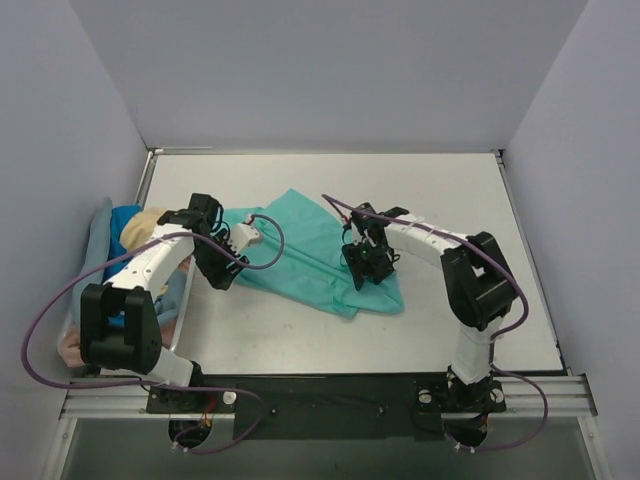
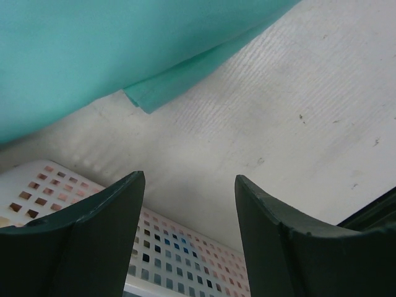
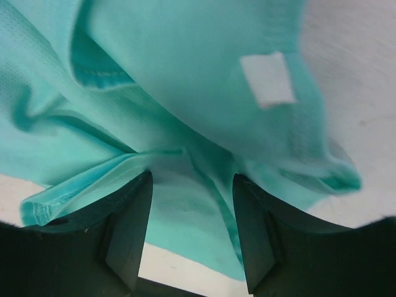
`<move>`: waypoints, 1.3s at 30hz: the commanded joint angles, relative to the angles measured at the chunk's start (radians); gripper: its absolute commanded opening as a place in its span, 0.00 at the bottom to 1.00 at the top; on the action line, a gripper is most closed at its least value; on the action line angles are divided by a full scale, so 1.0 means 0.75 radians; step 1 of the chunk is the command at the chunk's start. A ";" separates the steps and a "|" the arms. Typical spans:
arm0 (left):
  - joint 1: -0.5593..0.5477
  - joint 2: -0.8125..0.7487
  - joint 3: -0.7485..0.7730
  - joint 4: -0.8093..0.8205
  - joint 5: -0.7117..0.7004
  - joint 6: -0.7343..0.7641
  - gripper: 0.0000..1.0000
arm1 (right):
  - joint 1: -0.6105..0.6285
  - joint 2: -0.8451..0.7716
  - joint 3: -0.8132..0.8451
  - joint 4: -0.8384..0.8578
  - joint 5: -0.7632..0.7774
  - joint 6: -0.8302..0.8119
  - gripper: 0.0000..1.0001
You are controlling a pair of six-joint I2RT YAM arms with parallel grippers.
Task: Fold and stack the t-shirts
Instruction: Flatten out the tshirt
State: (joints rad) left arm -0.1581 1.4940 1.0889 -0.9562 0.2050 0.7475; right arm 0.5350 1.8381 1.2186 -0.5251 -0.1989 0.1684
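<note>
The teal-green t-shirt (image 1: 305, 255) lies rumpled and spread across the middle of the table. My right gripper (image 1: 362, 272) is pressed down on its right part. In the right wrist view its jaws (image 3: 192, 176) stand apart, with a fold of the teal cloth (image 3: 179, 204) lying between them and the white neck label (image 3: 267, 78) just beyond. My left gripper (image 1: 222, 278) hovers by the shirt's left edge. It is open (image 2: 189, 179) with bare table and the basket's edge between its fingers, and the shirt's hem (image 2: 148, 93) is ahead of it. More t-shirts lie bunched in the basket at the left: tan (image 1: 145, 225), bright blue (image 1: 124, 214), grey-blue (image 1: 100, 245) and pink (image 1: 68, 345).
A white perforated basket (image 2: 37, 185) stands along the table's left edge, right beside my left gripper. Grey walls close in the table on the left, back and right. A black strip and metal rail (image 1: 330, 395) run along the near edge.
</note>
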 commanded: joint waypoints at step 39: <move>-0.053 0.129 -0.024 0.279 0.101 0.652 0.00 | -0.030 -0.360 0.054 -0.057 0.063 0.025 0.00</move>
State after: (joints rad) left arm -0.2073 1.6699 1.0077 -0.7296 0.3080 1.3033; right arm 0.5720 1.6905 1.2472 -0.5282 -0.1513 0.1486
